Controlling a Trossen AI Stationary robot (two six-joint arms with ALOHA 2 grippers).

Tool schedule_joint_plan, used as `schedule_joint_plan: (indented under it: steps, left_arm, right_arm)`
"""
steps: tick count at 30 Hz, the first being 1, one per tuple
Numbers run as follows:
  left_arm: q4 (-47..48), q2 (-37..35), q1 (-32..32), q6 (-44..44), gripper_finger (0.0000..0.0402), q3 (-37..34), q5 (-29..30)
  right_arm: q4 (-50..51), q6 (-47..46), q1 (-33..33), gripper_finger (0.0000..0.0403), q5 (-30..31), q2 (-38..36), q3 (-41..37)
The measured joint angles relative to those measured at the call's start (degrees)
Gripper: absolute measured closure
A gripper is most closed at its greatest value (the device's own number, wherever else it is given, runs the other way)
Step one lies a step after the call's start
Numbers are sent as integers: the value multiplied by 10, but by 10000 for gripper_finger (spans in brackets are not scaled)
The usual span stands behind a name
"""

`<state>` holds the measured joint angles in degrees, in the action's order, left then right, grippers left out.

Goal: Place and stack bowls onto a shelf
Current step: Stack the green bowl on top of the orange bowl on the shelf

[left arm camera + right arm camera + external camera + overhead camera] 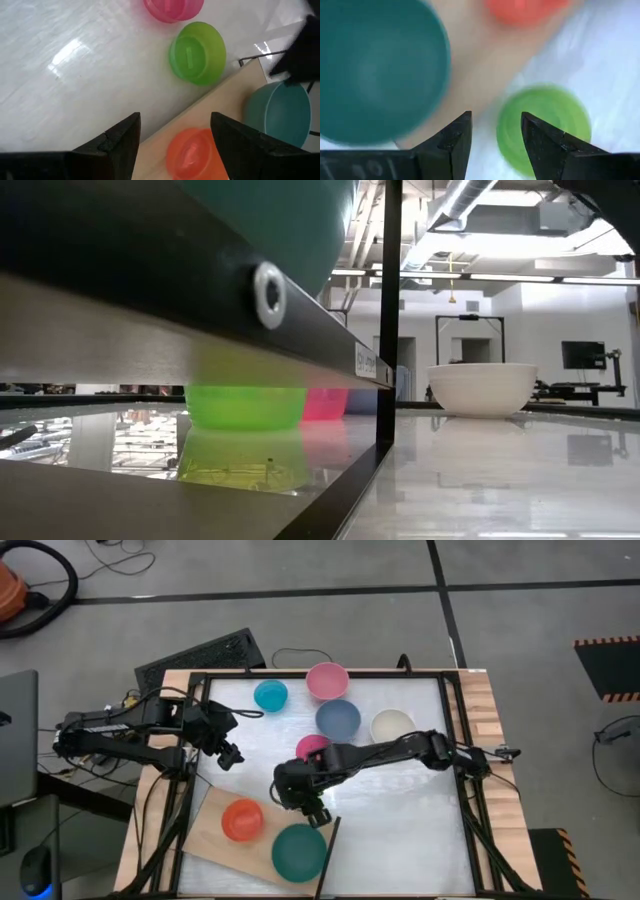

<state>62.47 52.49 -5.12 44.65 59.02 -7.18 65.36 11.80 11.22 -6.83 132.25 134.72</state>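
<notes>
High view: right arm's dark links lie closest to the lens, reaching across the white table; right gripper point(316, 812) hangs over the lime bowl, hidden beneath it here. Shelf point(215, 830) carries the red-orange bowl point(242, 819) and teal bowl point(299, 851). Left gripper point(229, 755) waits near the table's left edge.

Low view: lime bowl point(245, 407) sits on the table, magenta bowl point(324, 404) just behind. A small label on the black frame point(366, 363) is unreadable.

Left wrist view: fingers point(120, 142) spread, empty.

Right wrist view: fingers point(456, 137) parted, holding nothing, lime bowl point(545, 127) below and off-centre. Risk: closing off-centre could pinch the rim and skid the bowl into the shelf edge. No brands seen.
</notes>
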Motion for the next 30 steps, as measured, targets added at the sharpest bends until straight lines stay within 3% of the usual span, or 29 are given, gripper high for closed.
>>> schedule_joint_plan:
  steps: [4, 11, 16, 25, 30]
  left_arm:
    - [0, 0, 0, 0, 176, 0, 0]
    - [0, 0, 0, 0, 176, 0, 15]
    - [-7, 0, 0, 0, 176, 0, 36]
    - [-80, 17, 22, -30, 176, 0, 62]
    - [-103, 87, 33, -35, 176, 0, 70]
  right_arm:
    - [35, -27, -22, 208, 28, 23, 1]
    - [60, -189, -64, 208, 80, 18, -14]
    - [136, -216, -80, 208, 86, -4, -11]
    - [243, -280, -54, 208, 135, -84, -9]
    - [247, -364, -17, 208, 164, -132, -11]
